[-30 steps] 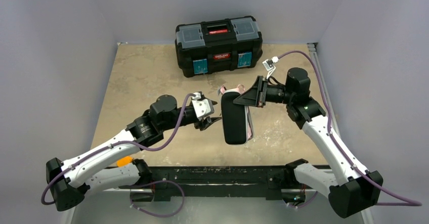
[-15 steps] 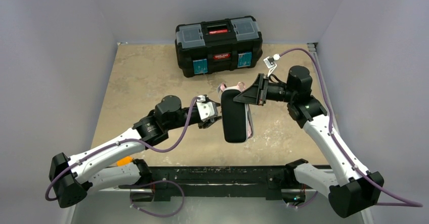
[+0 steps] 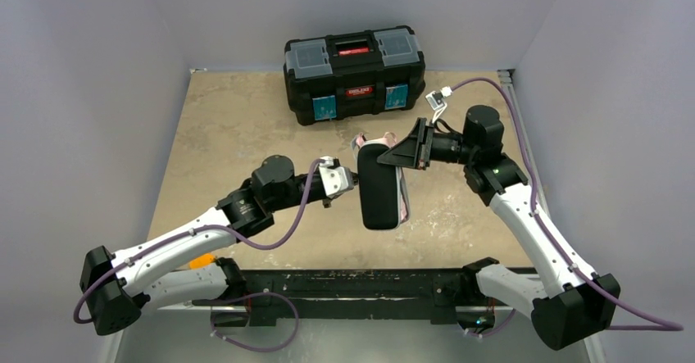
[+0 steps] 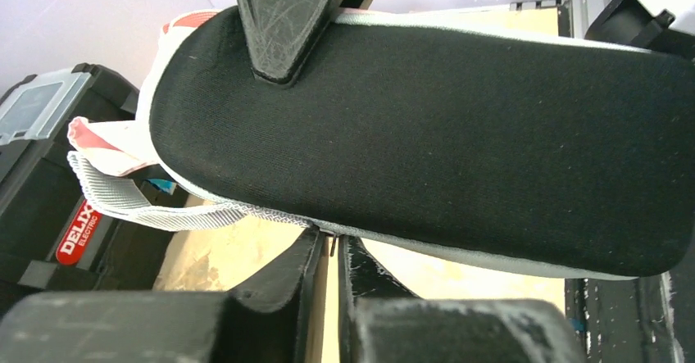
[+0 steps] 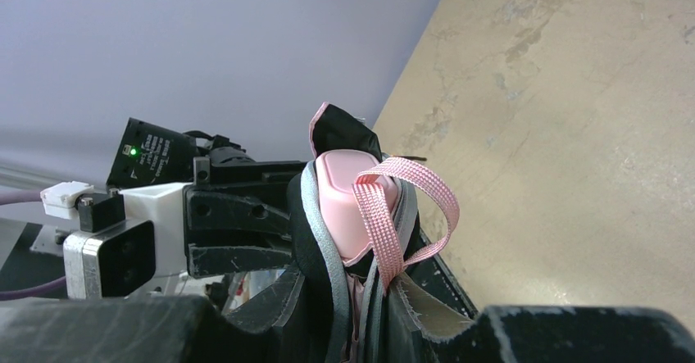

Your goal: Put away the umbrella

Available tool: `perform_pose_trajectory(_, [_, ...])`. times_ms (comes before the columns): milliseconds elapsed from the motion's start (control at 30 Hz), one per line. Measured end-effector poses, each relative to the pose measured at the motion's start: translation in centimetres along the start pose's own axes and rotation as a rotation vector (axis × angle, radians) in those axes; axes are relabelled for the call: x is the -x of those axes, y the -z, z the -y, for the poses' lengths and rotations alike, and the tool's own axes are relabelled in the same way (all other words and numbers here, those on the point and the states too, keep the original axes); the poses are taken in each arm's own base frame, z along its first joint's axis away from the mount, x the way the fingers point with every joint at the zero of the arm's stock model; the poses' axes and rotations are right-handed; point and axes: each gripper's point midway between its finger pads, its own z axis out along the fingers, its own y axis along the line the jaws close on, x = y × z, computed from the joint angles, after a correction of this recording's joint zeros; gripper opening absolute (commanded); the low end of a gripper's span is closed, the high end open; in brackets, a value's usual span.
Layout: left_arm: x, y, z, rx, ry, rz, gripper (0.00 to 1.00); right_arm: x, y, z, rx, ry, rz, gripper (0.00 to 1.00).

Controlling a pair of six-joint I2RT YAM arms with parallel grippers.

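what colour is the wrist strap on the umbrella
Pale pink, woven webbing. The wrist strap shows best in the right wrist view.

The umbrella (image 5: 348,199) is almost wholly hidden inside the black case (image 4: 426,142); only its pink end and strap show. Beneath the case, the left gripper (image 4: 332,252) stands nearly closed, and what sits between its tips is too small to tell. The toolbox (image 4: 49,174) is cut off by the left wrist view's edge.
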Motion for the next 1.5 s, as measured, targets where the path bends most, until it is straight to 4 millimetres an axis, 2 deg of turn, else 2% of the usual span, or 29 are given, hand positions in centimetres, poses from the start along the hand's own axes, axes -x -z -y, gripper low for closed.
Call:
perform_pose_trajectory(333, [-0.2, 0.0, 0.2, 0.002, -0.021, -0.016, 0.00, 0.1, 0.0, 0.0, -0.003, -0.010, 0.003, 0.00])
perform_pose_trajectory(467, [-0.4, 0.1, 1.5, -0.032, -0.018, -0.032, 0.00, 0.7, -0.1, 0.3, -0.030, -0.045, 0.039, 0.00])
perform_pose_trajectory(700, [-1.3, 0.5, 4.2, -0.079, -0.016, -0.098, 0.00, 3.4, -0.6, 0.8, -0.099, -0.069, 0.134, 0.00])
perform_pose_trajectory(900, [-2.0, 0.5, 5.2, -0.071, 0.017, -0.150, 0.00, 4.2, -0.5, 2.5, -0.190, -0.113, 0.196, 0.00])
perform_pose_trajectory(1067, [-1.9, -0.4, 5.7, -0.053, 0.111, -0.188, 0.00, 5.2, 0.0, 4.3, -0.283, -0.133, 0.285, 0.00])
perform_pose_trajectory(1400, [-0.8, -2.9, 6.4, 0.023, 0.417, -0.304, 0.00, 5.0, 2.0, 8.1, -0.417, -0.185, 0.462, 0.00])
perform_pose_trajectory(1433, [-0.4, -3.3, 6.5, 0.027, 0.451, -0.316, 0.02, 5.2, 2.3, 8.3, -0.427, -0.182, 0.490, 0.00])
perform_pose_trajectory(1467, [0.0, -3.9, 6.5, 0.030, 0.488, -0.328, 0.10, 5.3, 2.6, 8.6, -0.435, -0.178, 0.517, 0.00])
perform_pose_trajectory(1500, [0.4, -4.4, 6.6, 0.031, 0.519, -0.338, 0.22, 5.5, 2.9, 8.7, -0.441, -0.174, 0.541, 0.00])
